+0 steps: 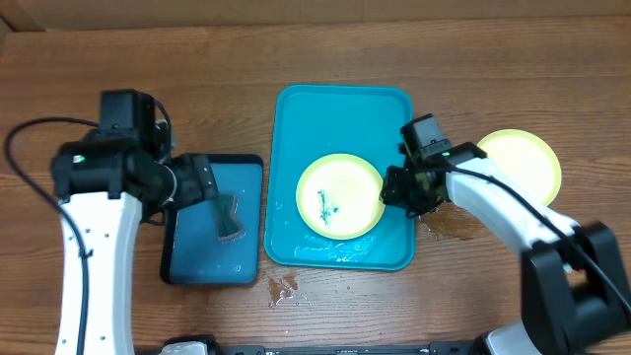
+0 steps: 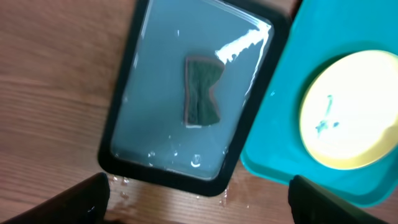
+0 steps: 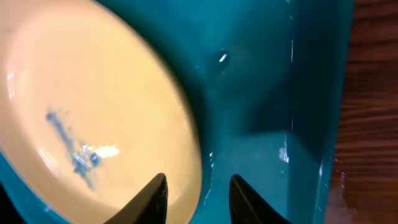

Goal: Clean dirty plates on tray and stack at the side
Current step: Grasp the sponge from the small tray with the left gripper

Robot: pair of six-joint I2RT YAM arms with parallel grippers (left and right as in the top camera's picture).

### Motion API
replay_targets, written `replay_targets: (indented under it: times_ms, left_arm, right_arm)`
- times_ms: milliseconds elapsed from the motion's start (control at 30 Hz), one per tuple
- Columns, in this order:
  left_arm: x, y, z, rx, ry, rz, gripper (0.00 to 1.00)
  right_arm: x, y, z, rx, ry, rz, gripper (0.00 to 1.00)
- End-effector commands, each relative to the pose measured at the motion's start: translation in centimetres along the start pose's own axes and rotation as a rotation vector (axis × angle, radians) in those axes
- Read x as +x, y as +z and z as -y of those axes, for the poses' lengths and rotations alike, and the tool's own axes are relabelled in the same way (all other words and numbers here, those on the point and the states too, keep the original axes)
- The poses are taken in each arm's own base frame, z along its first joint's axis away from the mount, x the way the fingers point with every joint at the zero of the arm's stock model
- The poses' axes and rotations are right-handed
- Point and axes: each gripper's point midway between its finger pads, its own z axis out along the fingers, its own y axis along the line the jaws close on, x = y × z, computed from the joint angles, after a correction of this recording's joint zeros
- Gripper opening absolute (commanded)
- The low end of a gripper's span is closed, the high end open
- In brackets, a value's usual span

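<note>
A pale yellow-green plate (image 1: 340, 195) with a dark green-blue smear lies in the turquoise tray (image 1: 296, 118). My right gripper (image 1: 397, 190) is open at the plate's right rim. In the right wrist view the gripper (image 3: 199, 196) has one finger over the plate (image 3: 93, 112) and the other over the tray floor (image 3: 273, 93). A second yellow-green plate (image 1: 520, 163) lies on the wood at the right. The blue plate is out of view. My left gripper (image 1: 209, 183) is open and empty above the small dark tray, its fingers spread wide in the left wrist view (image 2: 199, 202).
The dark-rimmed tray (image 1: 175, 251) holds water and a dark green sponge (image 1: 229, 215), which also shows in the left wrist view (image 2: 202, 91). Water drops (image 1: 283, 289) lie on the wood in front of the trays. A wet patch (image 1: 446, 227) sits right of the turquoise tray.
</note>
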Motion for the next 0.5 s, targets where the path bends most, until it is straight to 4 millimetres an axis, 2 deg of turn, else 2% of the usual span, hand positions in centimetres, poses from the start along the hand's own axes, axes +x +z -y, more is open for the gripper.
replay_targets:
  times_ms: [0, 67, 200, 267, 333, 467]
  left_arm:
    - [1.1, 3.8, 0.1, 0.019, 0.015, -0.053, 0.85]
    - [1.2, 5.9, 0.7, 0.052, 0.025, -0.048, 0.79]
    - [2.2, 9.5, 1.7, 0.084, 0.057, -0.055, 0.73]
    - [2.7, 11.2, 1.6, 0.065, 0.073, -0.063, 0.69]
    - [2.9, 12.8, 1.4, 0.054, 0.074, -0.063, 0.60]
    - [3.3, 16.2, 1.0, 0.033, -0.008, -0.093, 0.48]
  right_arm:
    - [-2.2, -6.6, -3.2, -0.081, -0.160, 0.170, 0.41]
    - [-2.0, -8.7, -3.7, -0.094, -0.240, 0.209, 0.46]
    - [-1.1, -11.2, -4.0, -0.106, -0.303, 0.247, 0.51]
    - [-0.8, -11.7, -4.0, -0.110, -0.303, 0.254, 0.53]
    - [-0.7, -11.8, -4.0, -0.112, -0.303, 0.253, 0.54]
    - [-0.6, -11.6, -3.9, -0.110, -0.298, 0.245, 0.53]
